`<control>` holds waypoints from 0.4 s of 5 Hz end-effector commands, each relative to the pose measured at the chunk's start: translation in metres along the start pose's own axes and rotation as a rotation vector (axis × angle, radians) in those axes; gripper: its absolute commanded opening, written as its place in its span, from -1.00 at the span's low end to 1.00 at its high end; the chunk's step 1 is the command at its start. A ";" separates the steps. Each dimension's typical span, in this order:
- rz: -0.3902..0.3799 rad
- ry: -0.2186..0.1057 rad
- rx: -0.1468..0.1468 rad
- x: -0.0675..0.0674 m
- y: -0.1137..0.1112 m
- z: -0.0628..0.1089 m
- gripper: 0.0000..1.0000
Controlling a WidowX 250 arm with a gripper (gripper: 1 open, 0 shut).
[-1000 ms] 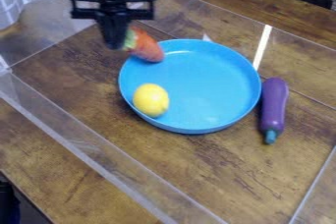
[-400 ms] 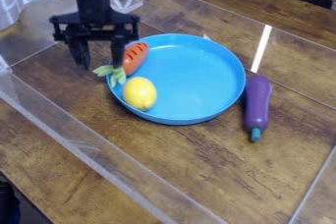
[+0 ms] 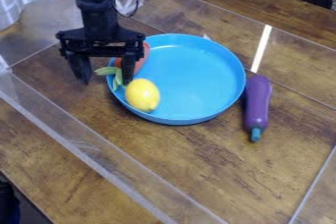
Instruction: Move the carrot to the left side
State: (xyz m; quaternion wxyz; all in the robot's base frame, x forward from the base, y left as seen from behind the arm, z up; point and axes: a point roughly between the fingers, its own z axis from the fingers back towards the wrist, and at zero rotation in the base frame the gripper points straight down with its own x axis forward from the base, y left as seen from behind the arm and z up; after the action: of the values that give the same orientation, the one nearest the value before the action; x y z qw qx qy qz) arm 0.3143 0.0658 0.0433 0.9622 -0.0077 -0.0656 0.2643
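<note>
Jaws (image 3: 105, 71) wide apart, fingertips low, w/ carrot (image 3: 128, 57) between them at the plate's left rim, part hidden behind the gripper. Lemon (image 3: 141, 95) in the blue plate (image 3: 197, 85), close by the jaws (tight spot, that). Eggplant (image 3: 257, 107) well apart, past the plate's right side. Open wood (image 3: 53, 71) on the jaws' other side, out to a clear strip edge (image 3: 98, 156). No readable labels

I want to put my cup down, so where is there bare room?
Bare wood lies below the plate, left of the eggplant. The plate's right half is bare too. It is crowded at the plate's left edge: tool, carrot and lemon.
</note>
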 end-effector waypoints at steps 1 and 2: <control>-0.030 -0.057 -0.030 0.001 -0.005 0.010 1.00; 0.057 -0.064 -0.022 0.005 -0.010 0.015 1.00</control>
State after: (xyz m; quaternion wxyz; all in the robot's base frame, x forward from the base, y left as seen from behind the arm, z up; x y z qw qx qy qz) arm 0.3112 0.0602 0.0383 0.9528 -0.0092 -0.0638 0.2967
